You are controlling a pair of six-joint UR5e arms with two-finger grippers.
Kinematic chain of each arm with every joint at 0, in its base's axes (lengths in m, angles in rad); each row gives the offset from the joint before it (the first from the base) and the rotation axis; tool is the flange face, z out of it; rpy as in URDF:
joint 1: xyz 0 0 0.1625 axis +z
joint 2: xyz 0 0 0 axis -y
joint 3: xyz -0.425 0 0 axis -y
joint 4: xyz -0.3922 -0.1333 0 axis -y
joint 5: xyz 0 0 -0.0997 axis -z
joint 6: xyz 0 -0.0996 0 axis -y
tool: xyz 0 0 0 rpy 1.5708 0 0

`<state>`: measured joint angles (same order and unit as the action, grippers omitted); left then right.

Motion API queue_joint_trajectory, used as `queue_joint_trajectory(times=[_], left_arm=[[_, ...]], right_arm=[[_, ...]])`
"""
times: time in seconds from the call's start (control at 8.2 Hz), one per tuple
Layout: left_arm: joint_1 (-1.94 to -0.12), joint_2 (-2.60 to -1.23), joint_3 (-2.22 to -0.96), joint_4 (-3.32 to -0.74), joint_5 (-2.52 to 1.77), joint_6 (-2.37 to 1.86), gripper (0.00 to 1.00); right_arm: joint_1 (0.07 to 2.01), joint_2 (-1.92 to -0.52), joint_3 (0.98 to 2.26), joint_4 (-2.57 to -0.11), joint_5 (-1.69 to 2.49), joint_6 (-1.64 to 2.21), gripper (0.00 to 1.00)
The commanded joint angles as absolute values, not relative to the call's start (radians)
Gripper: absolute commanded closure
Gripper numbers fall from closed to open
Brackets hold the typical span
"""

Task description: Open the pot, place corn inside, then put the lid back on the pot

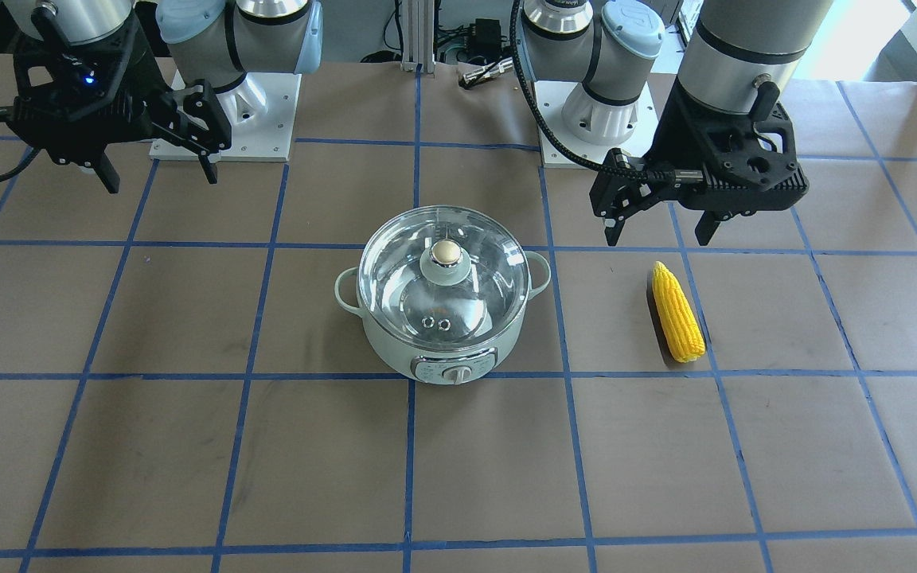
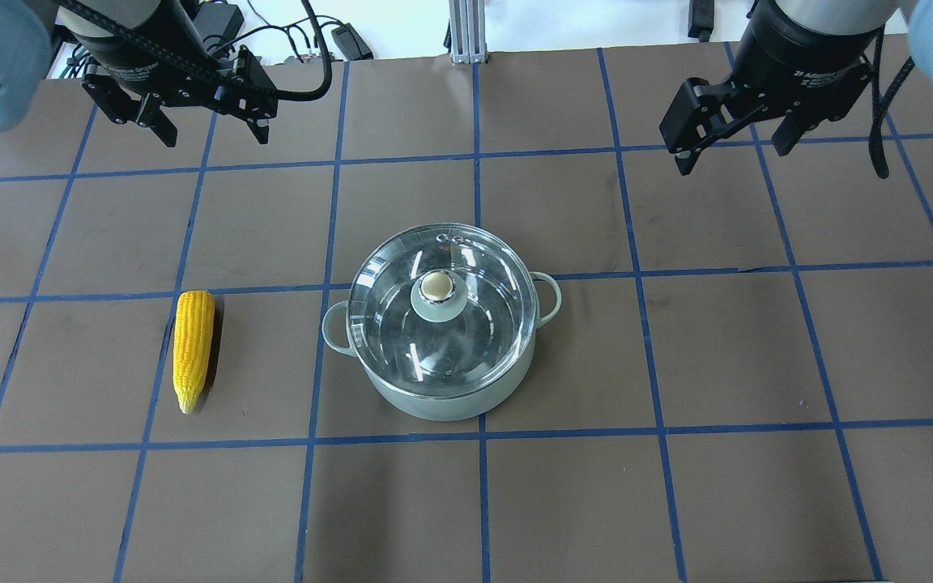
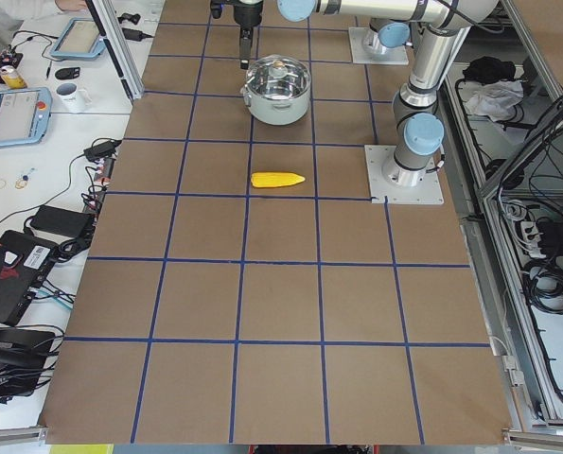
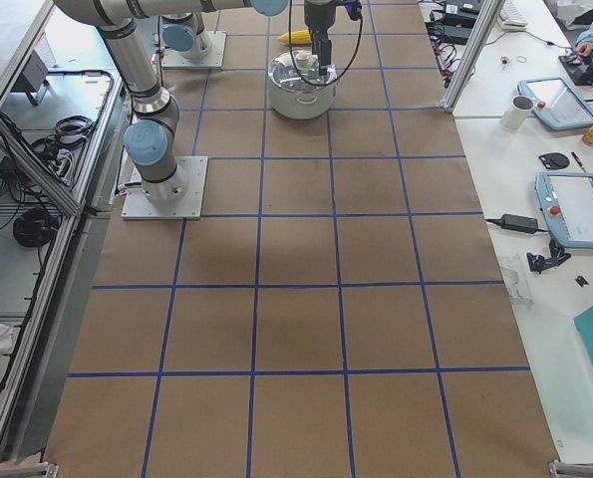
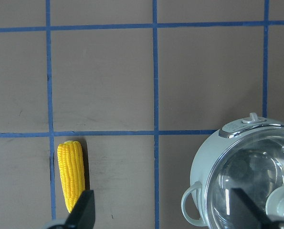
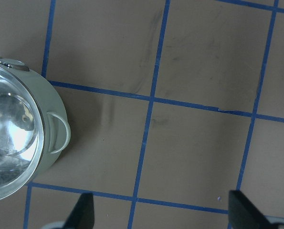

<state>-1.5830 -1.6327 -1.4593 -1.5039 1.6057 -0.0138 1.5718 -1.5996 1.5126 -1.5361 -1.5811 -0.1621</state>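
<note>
The pale mint-green pot (image 2: 442, 398) stands mid-table with its glass lid (image 2: 479, 324) on, cream knob (image 2: 435, 285) on top. It also shows in the front view (image 1: 395, 350). The yellow corn (image 2: 193, 348) lies flat on the table to the pot's left, also visible in the front view (image 1: 677, 313) and in the left wrist view (image 5: 71, 174). My left gripper (image 2: 215, 134) hangs open and empty above the table, beyond the corn. My right gripper (image 2: 732, 158) hangs open and empty, beyond and right of the pot. Neither touches anything.
Brown paper with a blue tape grid covers the table (image 2: 677, 486). The two arm base plates (image 1: 224, 119) (image 1: 586, 119) sit at the robot's edge. Side benches hold tablets (image 3: 16, 118), a mug (image 3: 70, 95) and cables. An aluminium post (image 2: 460, 32) stands at the far edge.
</note>
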Motion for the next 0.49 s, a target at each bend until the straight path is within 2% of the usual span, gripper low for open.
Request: queue_joint_trajectory(times=[0.0, 0.37], left_arm=[[-1.582, -1.634, -1.463, -1.503, 1.605, -0.003, 0.00], [-1.554, -1.641, -1.468, -1.494, 1.604, 0.071, 0.00]], right_arm=[[1.568, -1.601, 1.516, -1.534, -1.566, -0.087, 0.00], [1.598, -1.600, 1.519, -1.542, -1.555, -0.054, 0.00]])
